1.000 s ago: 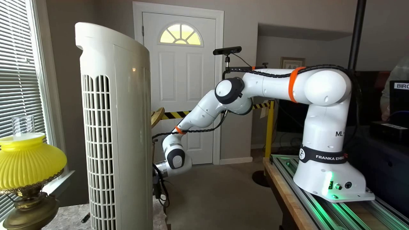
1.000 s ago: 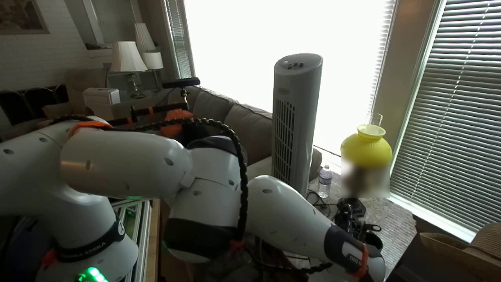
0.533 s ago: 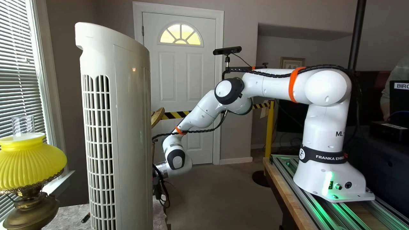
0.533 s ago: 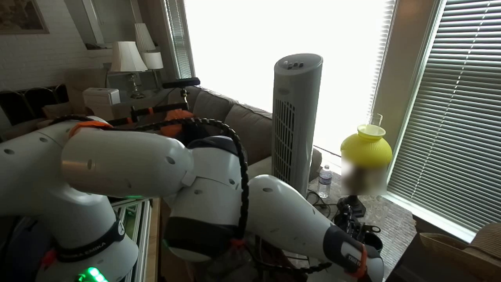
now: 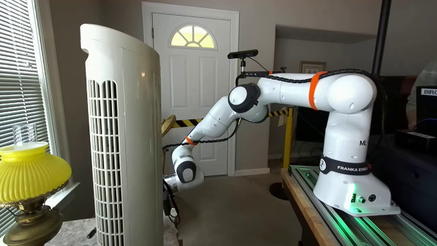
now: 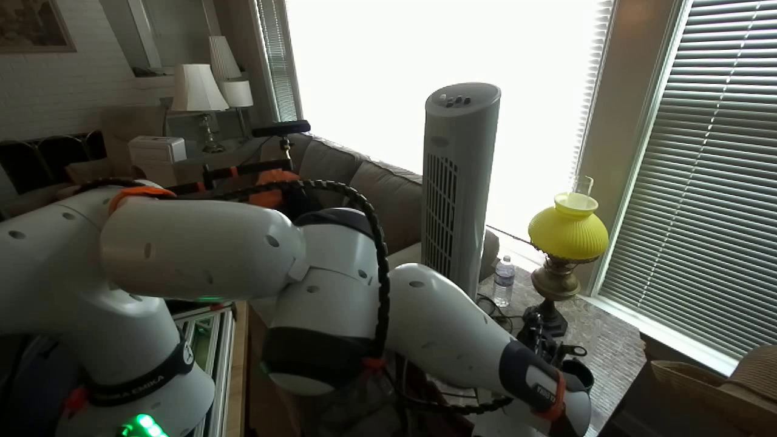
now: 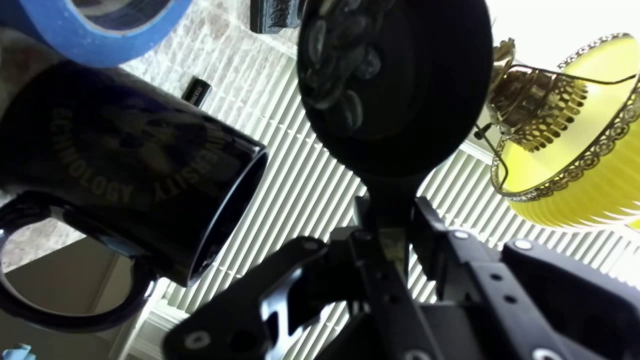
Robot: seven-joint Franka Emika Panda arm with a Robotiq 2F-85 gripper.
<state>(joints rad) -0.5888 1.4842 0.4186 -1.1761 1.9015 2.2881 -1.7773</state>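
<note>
gripper (image 7: 392, 215) | pinching black scoop (image 7: 405, 100) by its handle | wide end just beyond grip | dark mug (image 7: 130, 170) near

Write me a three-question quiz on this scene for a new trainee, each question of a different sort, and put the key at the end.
1. Multiple choice. In the wrist view, what is the gripper shut on?
(a) a bottle
(b) the handle of a dark scoop
(c) a battery

2. True or false. In both exterior views, the top of the fan shows higher than the top of the yellow-shaded lamp.

3. Fill in the colour. In the wrist view, the roll of tape near the mug is ____.

Key: 1. b; 2. true; 3. blue.
</note>
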